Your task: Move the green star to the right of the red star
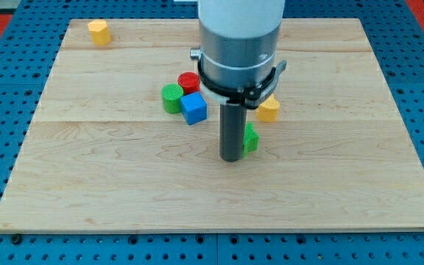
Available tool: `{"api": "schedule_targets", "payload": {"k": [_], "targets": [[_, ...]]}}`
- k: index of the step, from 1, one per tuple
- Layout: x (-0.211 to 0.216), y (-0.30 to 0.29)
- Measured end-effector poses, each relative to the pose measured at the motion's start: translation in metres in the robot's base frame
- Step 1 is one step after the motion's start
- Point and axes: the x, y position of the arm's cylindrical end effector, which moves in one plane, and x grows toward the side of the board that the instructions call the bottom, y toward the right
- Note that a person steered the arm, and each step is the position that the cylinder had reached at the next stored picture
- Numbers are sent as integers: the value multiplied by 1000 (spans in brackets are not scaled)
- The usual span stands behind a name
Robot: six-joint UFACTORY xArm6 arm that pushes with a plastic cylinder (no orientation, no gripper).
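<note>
A green block (251, 138), its shape partly hidden, lies just right of my rod near the board's middle. My tip (232, 158) rests on the board, touching or almost touching the green block's left side. A red block (189, 82), which looks round from here, sits up and to the left of the tip. I cannot make out a star shape on it. The arm's grey body hides the board above the rod.
A green round block (171, 98) and a blue cube (193, 108) cluster with the red block. A yellow block (268, 109) lies just above the green block by the rod. Another yellow block (99, 32) sits at the wooden board's (87, 177) top left.
</note>
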Motion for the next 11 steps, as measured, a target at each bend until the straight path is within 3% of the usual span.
{"api": "schedule_targets", "payload": {"k": [1, 2, 4, 5, 6, 7, 9, 10, 11], "targets": [[-31, 23], [-40, -35], [-59, 17], [-50, 92], [-73, 123], [-126, 123], [-126, 150], [-195, 141], [-217, 141]]}}
